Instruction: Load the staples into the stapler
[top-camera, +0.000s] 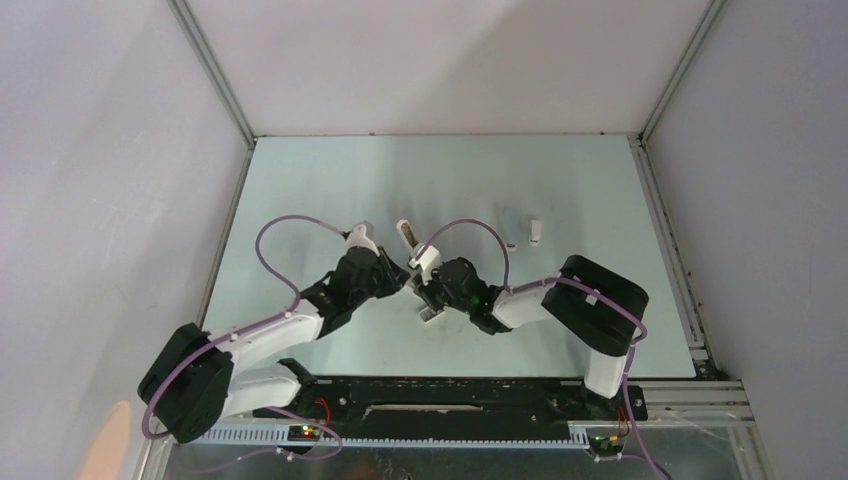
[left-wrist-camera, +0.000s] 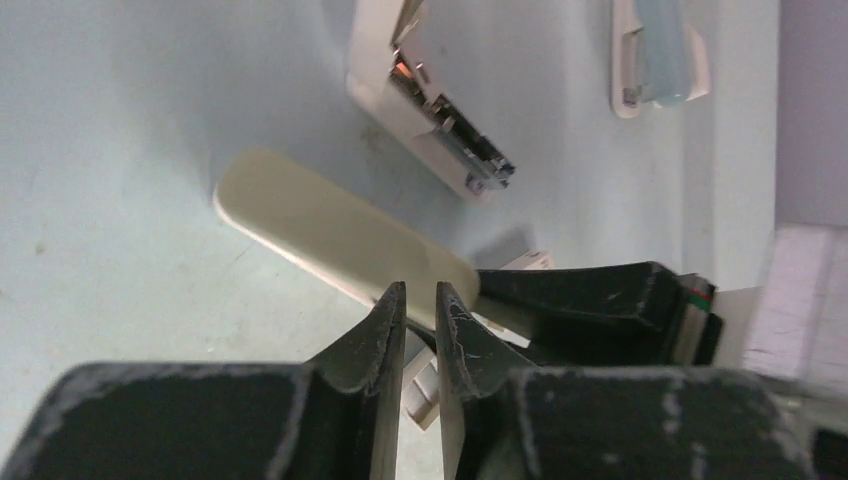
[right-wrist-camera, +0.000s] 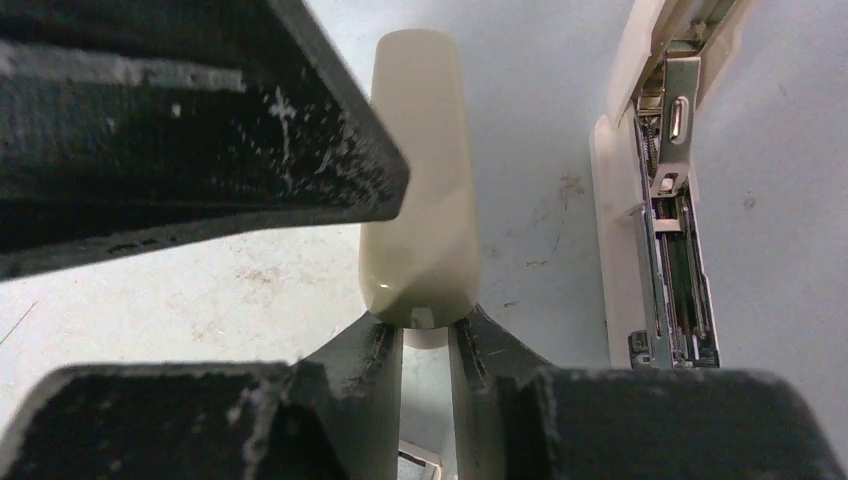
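Observation:
The stapler lies opened on the table. Its cream cover (left-wrist-camera: 340, 235) (right-wrist-camera: 420, 200) is swung away from the metal magazine (left-wrist-camera: 440, 125) (right-wrist-camera: 670, 250) (top-camera: 406, 235). My right gripper (right-wrist-camera: 425, 335) (top-camera: 425, 285) is shut on one end of a separate cream object. My left gripper (left-wrist-camera: 420, 292) (top-camera: 400, 280) meets it from the left, with its tips over the object's edge. Its jaws stand a narrow slit apart and nothing shows between them. A small white tray (top-camera: 432, 315) (left-wrist-camera: 440, 395) (right-wrist-camera: 420, 462) lies under the grippers. The staples in it cannot be made out.
A small white piece (top-camera: 535, 232) and a pale bluish object (top-camera: 510, 225) (left-wrist-camera: 660, 50) lie on the table to the right of the stapler. Grey walls close in the table on the left, back and right.

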